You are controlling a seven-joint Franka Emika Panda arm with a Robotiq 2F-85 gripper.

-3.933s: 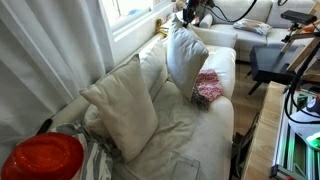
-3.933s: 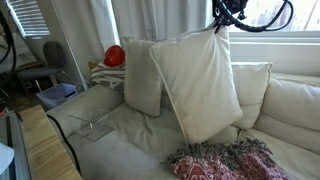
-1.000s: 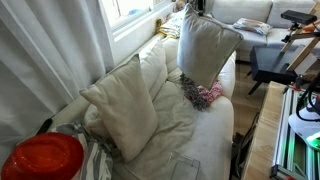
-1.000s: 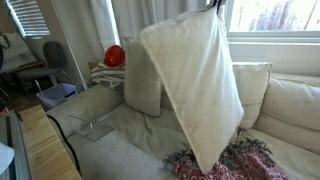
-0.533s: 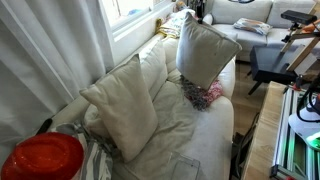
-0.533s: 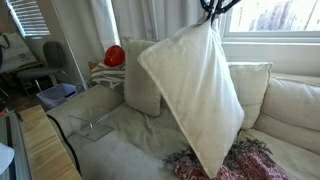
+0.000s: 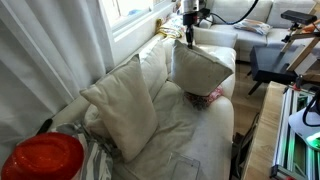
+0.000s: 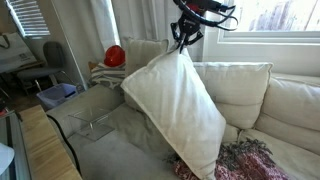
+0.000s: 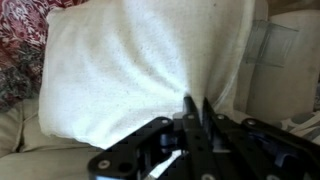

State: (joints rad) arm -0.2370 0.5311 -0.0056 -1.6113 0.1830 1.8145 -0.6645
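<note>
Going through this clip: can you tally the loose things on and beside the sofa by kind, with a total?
Cream pillows: 2, the held pillow pinched by the gripper and the leaning pillow
Reddish knitted throw: 1
Red round object: 1
Clear plastic piece: 1
Striped cloth: 1
Patterned cloth on the sofa back: 1
Total: 7

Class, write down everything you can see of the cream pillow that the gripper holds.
The cream pillow is square, plump, of plain woven-looking fabric, creased toward the pinched corner. The gripper is shut on that top corner, so it hangs tilted above the sofa. Its lower corner reaches down by the patterned throw; whether they touch cannot be told.
</note>
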